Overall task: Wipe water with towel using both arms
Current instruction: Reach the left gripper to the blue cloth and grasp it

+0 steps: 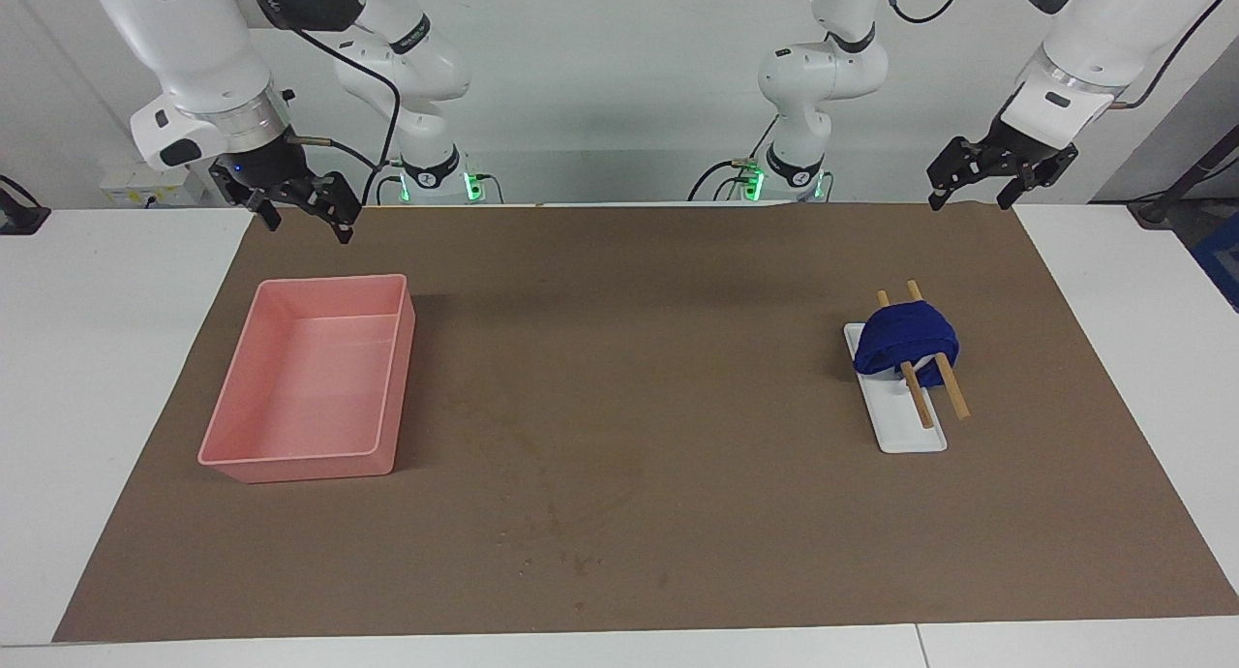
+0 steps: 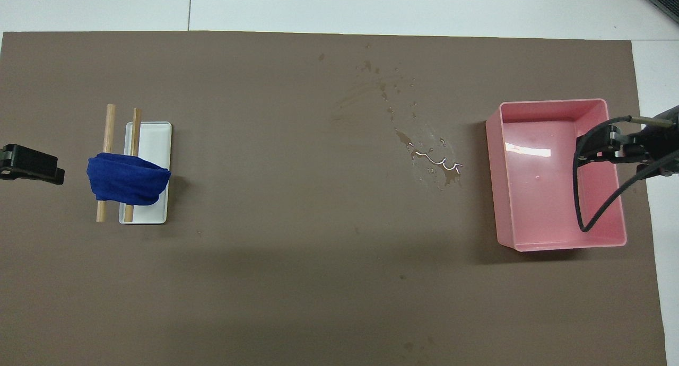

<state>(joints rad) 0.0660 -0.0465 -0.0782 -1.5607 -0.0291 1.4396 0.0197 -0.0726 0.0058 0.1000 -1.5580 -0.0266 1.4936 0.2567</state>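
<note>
The towel [image 1: 905, 344] is a dark blue lump draped over two wooden sticks [image 1: 953, 387], one over a small white tray [image 1: 910, 436] and one beside it, toward the left arm's end of the mat. It also shows in the overhead view [image 2: 127, 184]. The water [image 2: 432, 162] is a streaky puddle with specks on the brown mat, beside the pink tray [image 2: 551, 102]; in the facing view it shows only as faint curves [image 1: 552, 465]. My left gripper [image 1: 970, 198] hangs open and empty in the air, over the left arm's end of the mat. My right gripper [image 1: 305, 218] hangs open and empty above the pink tray's robot-side end.
The pink tray [image 1: 300, 467] is a deep box toward the right arm's end of the mat. The brown mat [image 1: 678, 552] covers most of the white table. A black cable [image 2: 581, 207] loops from the right wrist over the tray.
</note>
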